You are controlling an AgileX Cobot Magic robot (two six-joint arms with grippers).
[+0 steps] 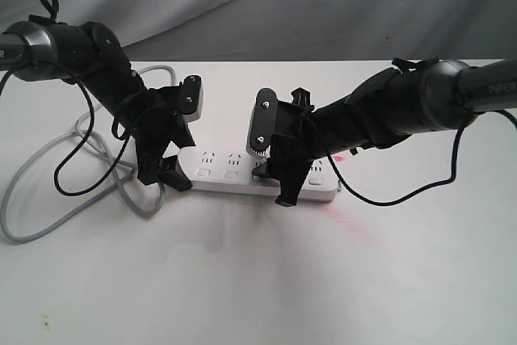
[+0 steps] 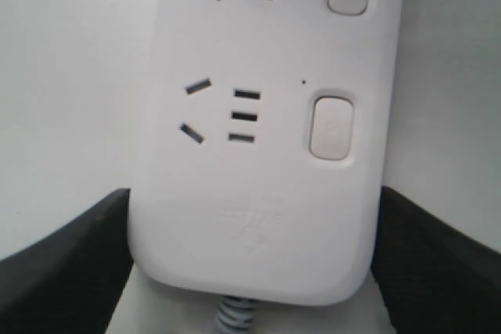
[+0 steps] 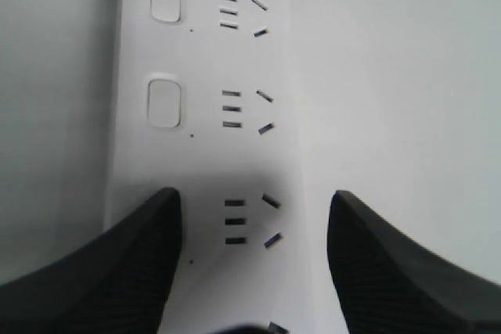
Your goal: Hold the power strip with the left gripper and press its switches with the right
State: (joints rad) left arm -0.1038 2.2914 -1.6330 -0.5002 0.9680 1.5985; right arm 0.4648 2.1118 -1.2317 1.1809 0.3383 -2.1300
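The white power strip (image 1: 234,169) lies across the table, its grey cord (image 1: 32,167) looping off to the left. My left gripper (image 1: 171,170) is shut on the strip's cord end. In the left wrist view, both black fingers (image 2: 70,263) press the sides of that end (image 2: 250,217), next to the nearest switch (image 2: 332,127). My right gripper (image 1: 279,179) stands open over the strip's right half. One finger (image 3: 117,271) covers the switch row below two visible switches (image 3: 164,102). The other finger (image 3: 407,271) hangs off the strip's far side. Whether it touches a switch is hidden.
The white table (image 1: 258,280) meets a grey cloth backdrop (image 1: 242,6) at its far edge. Black cables hang from both arms (image 1: 73,175), (image 1: 404,195). A faint pink mark (image 1: 347,220) lies in front of the strip's right end.
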